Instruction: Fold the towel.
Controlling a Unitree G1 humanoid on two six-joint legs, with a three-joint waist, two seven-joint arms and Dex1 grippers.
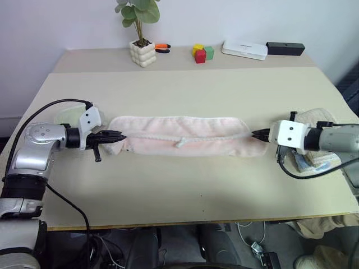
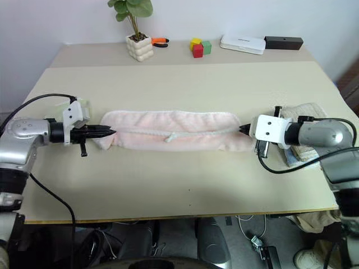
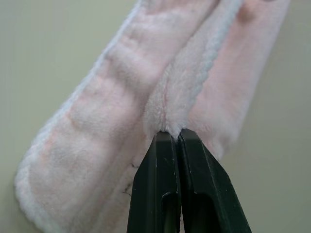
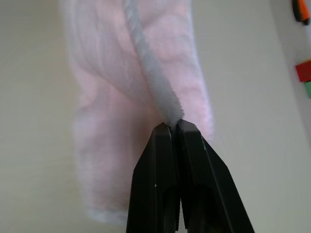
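Left tool point(image 1: 121, 136): your arm reaches in from the left, pinched tight on the pale pink terry towel point(image 1: 182, 136) end.
Right tool point(image 1: 257, 134): mirrored, clamped on the opposite end.
Towel: stretched between them, mid-tabletop point(image 1: 168, 185).
Room: bare surface in front of the towel, a plant and small items along the table's back edge.

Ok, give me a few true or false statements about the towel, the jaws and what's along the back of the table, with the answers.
1. The left gripper has its jaws shut on one end of the towel. True.
2. The right gripper hangs open above the towel. False: it is shut on the other end.
3. The towel is stretched between the two grippers. True.
4. The potted plant stands on the towel. False: it stands at the table's back edge.
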